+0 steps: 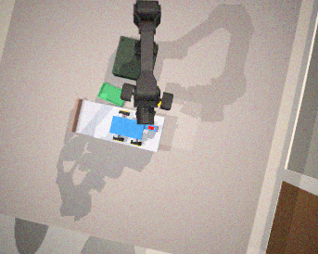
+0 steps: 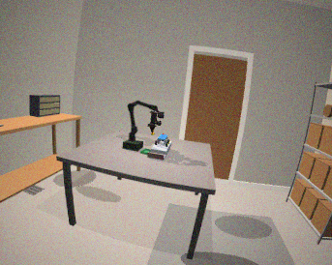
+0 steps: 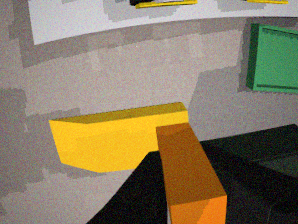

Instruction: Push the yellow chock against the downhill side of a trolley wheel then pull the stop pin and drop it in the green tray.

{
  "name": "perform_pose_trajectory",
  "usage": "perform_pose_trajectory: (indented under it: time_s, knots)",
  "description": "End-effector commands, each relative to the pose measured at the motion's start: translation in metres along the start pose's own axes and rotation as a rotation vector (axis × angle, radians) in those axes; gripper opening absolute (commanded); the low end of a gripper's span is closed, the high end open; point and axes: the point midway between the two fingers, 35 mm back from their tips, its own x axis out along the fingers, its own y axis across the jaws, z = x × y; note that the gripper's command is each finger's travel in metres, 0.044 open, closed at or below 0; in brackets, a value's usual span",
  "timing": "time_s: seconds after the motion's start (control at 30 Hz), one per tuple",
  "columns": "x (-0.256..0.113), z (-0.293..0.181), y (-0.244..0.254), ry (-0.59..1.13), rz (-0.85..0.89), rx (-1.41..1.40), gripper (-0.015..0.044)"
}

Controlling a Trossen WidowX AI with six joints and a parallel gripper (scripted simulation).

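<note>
My gripper (image 2: 152,130) (image 3: 178,158) is shut on the orange handle (image 3: 187,160) of the yellow chock (image 1: 159,104) (image 2: 153,133) (image 3: 105,145). The chock hangs in the air beside the ramp, above its long edge nearest the arm; its black base is hidden. The blue trolley (image 1: 126,126) (image 2: 163,137) stands on the white ramp (image 1: 91,118) (image 3: 60,22), toward its uphill end. The red-headed stop pin (image 1: 151,128) stands at the trolley's uphill end. The green tray (image 1: 111,94) (image 2: 145,151) (image 3: 275,60) lies beside the ramp, empty as far as seen.
The arm's dark base (image 1: 126,60) (image 2: 133,145) stands behind the tray. A brown strip (image 1: 76,116) (image 2: 157,156) marks the ramp's downhill end. The arm hangs over the ramp's near edge, close to the trolley and pin. Everything stands on the grey table (image 1: 198,185) (image 2: 105,157).
</note>
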Motion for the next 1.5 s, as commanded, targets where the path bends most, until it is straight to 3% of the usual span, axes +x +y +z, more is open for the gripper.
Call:
perform_pose_trajectory:
  time_s: [0.0, 1.47]
  knots:
    - [0.002, 0.003, -0.013, 0.002, -0.003, -0.006, 0.0]
    - [0.012, 0.035, -0.171, 0.0, -0.02, -0.005, 0.0]
